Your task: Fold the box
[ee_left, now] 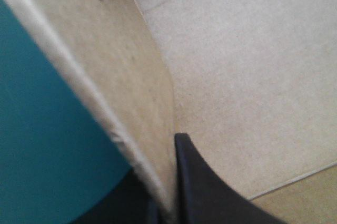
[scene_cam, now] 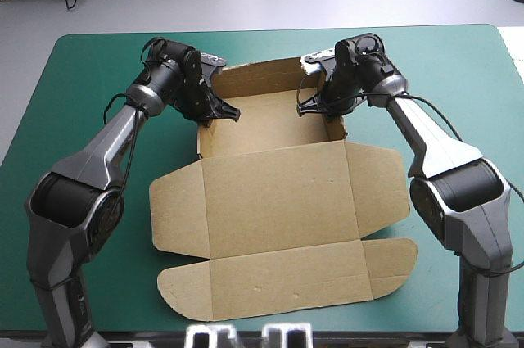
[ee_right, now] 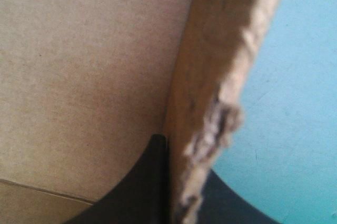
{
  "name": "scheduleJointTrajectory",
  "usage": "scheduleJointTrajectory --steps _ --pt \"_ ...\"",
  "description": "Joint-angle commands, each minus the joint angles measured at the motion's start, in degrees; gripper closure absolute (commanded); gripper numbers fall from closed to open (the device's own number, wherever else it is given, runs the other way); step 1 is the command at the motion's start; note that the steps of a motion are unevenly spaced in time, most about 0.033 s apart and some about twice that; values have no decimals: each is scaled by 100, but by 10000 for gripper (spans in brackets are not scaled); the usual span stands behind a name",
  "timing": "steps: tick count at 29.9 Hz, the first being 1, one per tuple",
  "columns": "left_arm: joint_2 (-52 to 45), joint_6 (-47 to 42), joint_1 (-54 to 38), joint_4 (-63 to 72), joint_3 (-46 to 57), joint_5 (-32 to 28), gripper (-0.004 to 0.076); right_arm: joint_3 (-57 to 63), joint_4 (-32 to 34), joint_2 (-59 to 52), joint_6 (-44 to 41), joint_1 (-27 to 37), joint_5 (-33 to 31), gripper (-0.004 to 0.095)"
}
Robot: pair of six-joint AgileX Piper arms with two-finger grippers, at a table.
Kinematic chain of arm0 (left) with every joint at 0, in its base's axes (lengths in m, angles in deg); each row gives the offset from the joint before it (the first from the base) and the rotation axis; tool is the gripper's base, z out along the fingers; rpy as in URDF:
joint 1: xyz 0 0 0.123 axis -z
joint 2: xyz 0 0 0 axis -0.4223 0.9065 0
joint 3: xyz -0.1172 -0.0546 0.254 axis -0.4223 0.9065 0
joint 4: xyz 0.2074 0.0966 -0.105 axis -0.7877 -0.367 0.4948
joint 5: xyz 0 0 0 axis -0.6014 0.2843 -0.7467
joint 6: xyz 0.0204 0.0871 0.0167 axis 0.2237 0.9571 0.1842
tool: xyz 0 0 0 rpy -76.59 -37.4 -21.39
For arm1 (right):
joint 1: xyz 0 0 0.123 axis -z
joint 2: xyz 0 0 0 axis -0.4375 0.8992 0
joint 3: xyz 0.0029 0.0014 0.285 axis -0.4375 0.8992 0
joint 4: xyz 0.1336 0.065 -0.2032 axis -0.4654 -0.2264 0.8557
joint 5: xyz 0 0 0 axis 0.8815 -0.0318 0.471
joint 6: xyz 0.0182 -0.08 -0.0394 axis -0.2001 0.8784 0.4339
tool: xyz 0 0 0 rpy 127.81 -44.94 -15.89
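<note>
Pinching box [scene_cam: 274,123] walls, L gripper [scene_cam: 219,112] & R gripper [scene_cam: 315,106] both clamped, lid [scene_cam: 278,196] flat, teal-green cover [scene_cam: 90,78].

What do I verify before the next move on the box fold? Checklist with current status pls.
1. Left gripper shut on the box's left wall: ok.
2. Right gripper shut on the right wall: ok.
3. Far wall raised: ok.
4. Right wall's top edge intact: not ok, ragged beside the gripper.
5. Lid flat on the teal-green cover, toward the near edge: ok.
6. Side walls tucked and locked in place: cannot tell.
</note>
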Motion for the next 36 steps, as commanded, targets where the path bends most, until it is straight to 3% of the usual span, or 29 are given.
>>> scheduleJointTrajectory --steps 1,9,13,16,21,23,36 --pt "-196 94 107 210 -198 232 734 -150 -214 -364 289 23 -122 932" --pt "-78 94 107 210 -198 232 731 -150 -206 -338 438 51 -122 931" --pt "-78 305 107 571 -198 232 635 -150 -234 -338 572 51 -122 880" --pt "-78 320 107 800 -198 232 491 -150 -368 -338 612 51 -122 694" --pt "-129 254 107 771 -198 232 287 -150 -527 -338 541 51 -122 201" --pt "-184 241 107 614 -198 232 252 -150 -483 -338 518 60 -122 120" --pt "-773 241 -122 -53 -343 232 240 -173 -445 -741 620 401 -122 127"
